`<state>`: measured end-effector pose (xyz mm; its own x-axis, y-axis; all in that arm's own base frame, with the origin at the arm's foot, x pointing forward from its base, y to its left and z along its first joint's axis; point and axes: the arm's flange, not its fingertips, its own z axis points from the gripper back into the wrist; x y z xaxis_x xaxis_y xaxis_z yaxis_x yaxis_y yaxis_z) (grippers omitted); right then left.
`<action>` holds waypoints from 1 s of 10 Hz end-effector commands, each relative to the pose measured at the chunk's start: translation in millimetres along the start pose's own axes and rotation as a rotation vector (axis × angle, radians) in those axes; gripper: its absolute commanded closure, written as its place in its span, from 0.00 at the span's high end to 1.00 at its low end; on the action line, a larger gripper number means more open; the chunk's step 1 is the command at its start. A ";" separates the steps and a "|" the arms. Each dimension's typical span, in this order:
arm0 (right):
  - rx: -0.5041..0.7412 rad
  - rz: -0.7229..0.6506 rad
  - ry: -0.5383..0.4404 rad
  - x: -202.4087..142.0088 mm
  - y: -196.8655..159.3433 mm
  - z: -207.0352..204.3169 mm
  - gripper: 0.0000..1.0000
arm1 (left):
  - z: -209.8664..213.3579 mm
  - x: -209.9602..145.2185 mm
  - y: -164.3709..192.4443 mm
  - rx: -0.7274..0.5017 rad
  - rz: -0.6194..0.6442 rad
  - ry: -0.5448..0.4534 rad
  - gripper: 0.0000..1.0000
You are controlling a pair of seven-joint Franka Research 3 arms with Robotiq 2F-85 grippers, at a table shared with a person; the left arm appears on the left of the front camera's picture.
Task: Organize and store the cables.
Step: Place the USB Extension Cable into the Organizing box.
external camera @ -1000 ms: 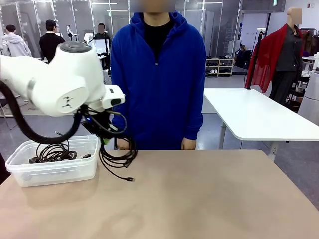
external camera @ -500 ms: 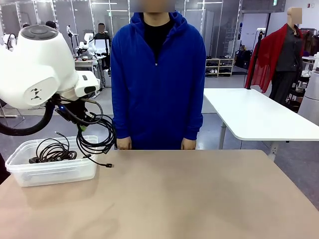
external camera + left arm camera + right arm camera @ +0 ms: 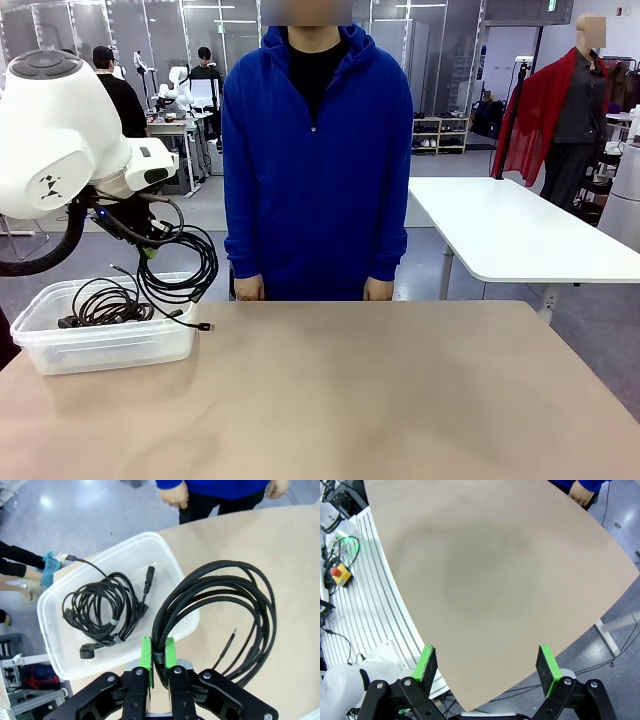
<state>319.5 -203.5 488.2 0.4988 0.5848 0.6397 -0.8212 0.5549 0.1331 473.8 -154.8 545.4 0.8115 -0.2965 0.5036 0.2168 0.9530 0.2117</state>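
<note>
The left gripper [image 3: 159, 661] clamps a coiled black cable [image 3: 220, 615] at its band, the loop hanging below, plug end trailing sideways beside a clear bin [image 3: 100, 345]. Another coil [image 3: 102, 611] lies flat inside. The right gripper [image 3: 487, 670] is spread wide over bare table [image 3: 485, 580].

braided black cable coil [image 3: 225, 610] hanging above the worktop, plug dangling; second coiled cable [image 3: 102, 612] lying in clear bin [image 3: 165, 550].

Braided black cable coil [image 3: 225, 605] w/ woven texture, clamped btwn bright-green pads [image 3: 145, 655] of black left gripper [image 3: 158, 666]. Smooth black cable [image 3: 102, 610] in clear, frosted-white bin [image 3: 167, 560]. Table [image 3: 400, 400]: plain tan, faintly mottled. Person's hoodie [image 3: 320, 160]: royal blue over black shirt. Right gripper [image 3: 487, 667]: black, green pads. Left arm [image 3: 55, 130]: white.
</note>
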 end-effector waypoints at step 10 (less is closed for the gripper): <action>0.008 0.015 -0.015 -0.2 -0.5 0.5 1.00 | -8.4 23.2 89.7 0.009 0.035 -0.156 0.12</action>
<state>319.4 -203.4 488.2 0.4991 0.5844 0.6398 -0.8211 0.5549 0.1337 505.6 -84.9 571.7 0.7533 -0.2384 0.6130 0.1378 0.9685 0.2073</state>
